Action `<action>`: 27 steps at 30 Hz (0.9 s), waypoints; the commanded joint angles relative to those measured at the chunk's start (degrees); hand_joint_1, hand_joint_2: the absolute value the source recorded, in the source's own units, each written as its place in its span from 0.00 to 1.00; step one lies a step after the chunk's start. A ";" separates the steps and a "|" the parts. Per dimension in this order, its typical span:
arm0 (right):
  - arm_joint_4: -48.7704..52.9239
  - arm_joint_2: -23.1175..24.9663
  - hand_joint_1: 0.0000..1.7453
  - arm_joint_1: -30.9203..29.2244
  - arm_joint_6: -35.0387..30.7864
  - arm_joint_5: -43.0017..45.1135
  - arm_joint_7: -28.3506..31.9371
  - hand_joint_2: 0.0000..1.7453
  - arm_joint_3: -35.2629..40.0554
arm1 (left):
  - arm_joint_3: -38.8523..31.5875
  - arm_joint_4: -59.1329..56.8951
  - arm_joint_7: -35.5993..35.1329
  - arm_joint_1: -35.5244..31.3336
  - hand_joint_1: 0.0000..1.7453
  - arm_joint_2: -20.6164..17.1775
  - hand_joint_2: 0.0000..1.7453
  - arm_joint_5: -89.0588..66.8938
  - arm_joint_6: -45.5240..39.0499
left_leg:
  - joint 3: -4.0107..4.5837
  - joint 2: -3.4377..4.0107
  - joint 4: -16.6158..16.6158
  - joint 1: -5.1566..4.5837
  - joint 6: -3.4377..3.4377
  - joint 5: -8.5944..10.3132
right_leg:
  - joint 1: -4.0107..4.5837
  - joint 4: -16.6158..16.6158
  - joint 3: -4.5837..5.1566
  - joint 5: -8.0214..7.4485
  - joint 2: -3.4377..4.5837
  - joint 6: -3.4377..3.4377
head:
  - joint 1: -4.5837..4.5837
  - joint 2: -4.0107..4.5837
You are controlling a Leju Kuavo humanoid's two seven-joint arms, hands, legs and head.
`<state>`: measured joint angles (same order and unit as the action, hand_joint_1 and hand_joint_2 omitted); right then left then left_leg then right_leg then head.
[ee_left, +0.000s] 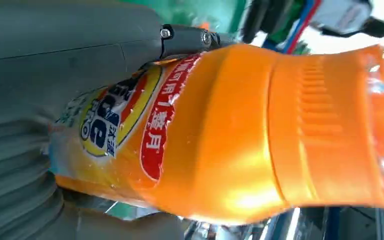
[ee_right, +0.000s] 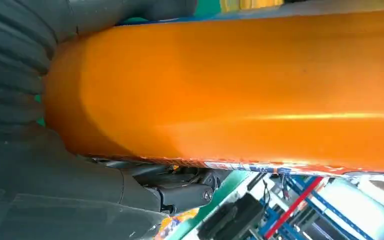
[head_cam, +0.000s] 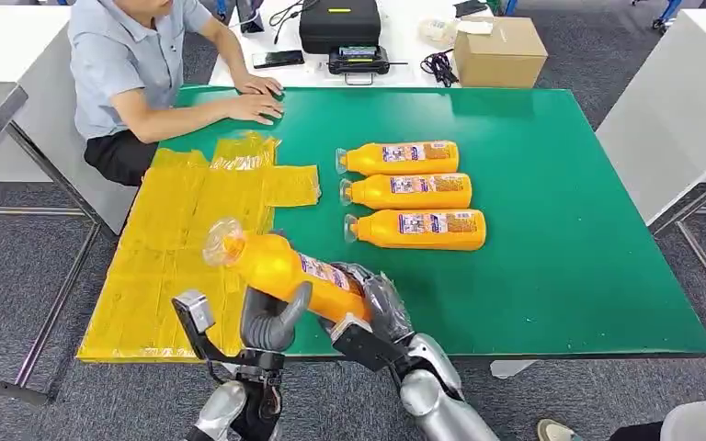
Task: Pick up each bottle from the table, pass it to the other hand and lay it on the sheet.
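Both the left hand and right hand grip the orange bottle; glossy, rigid plastic, probably slippery, best held mid-body.

Held bottle label: "整月" legible on red band (other print too blurred)

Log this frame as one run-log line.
stage: handover | held bottle: gripped by right hand and left hand | table: three bottles lying | sheet: bare
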<state>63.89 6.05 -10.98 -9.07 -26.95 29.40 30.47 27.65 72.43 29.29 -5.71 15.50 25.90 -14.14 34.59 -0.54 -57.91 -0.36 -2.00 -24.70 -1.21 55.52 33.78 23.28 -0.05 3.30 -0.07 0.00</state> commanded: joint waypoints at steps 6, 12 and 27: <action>-6.18 -2.00 0.00 -2.20 1.87 4.22 -1.29 1.00 2.14 | 3.40 -0.68 3.04 -3.43 1.00 -2.75 1.00 -4.69 -5.78 | -0.21 -0.06 0.02 0.10 0.13 -0.06 | 0.11 -0.06 -0.26 0.07 -0.09 -0.16 | -0.02 0.00; -6.51 -1.96 0.00 -0.80 -0.37 4.86 -1.74 1.00 0.40 | 3.93 -1.77 4.37 -3.87 1.00 -2.95 1.00 -10.05 -11.51 | -0.32 -0.01 0.08 0.10 0.14 -0.09 | 0.11 -0.10 -0.35 0.08 -0.05 -0.17 | 0.00 0.00; -4.92 -1.07 0.00 2.97 -8.46 -1.69 -1.24 1.00 -9.15 | -14.51 -4.85 -7.55 -2.63 1.00 -0.59 1.00 -85.97 -25.86 | -0.23 0.17 0.04 0.07 0.13 -0.09 | 0.09 -0.07 -0.20 0.03 0.14 -0.16 | 0.00 0.00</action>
<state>60.43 4.52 -7.95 -16.90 -25.95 27.45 26.47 31.01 72.76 28.43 -7.45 13.31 -18.28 -38.39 34.65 -0.56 -57.92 -0.37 -2.00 -24.70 -1.21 55.53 33.80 23.28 -0.06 3.30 -0.07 0.00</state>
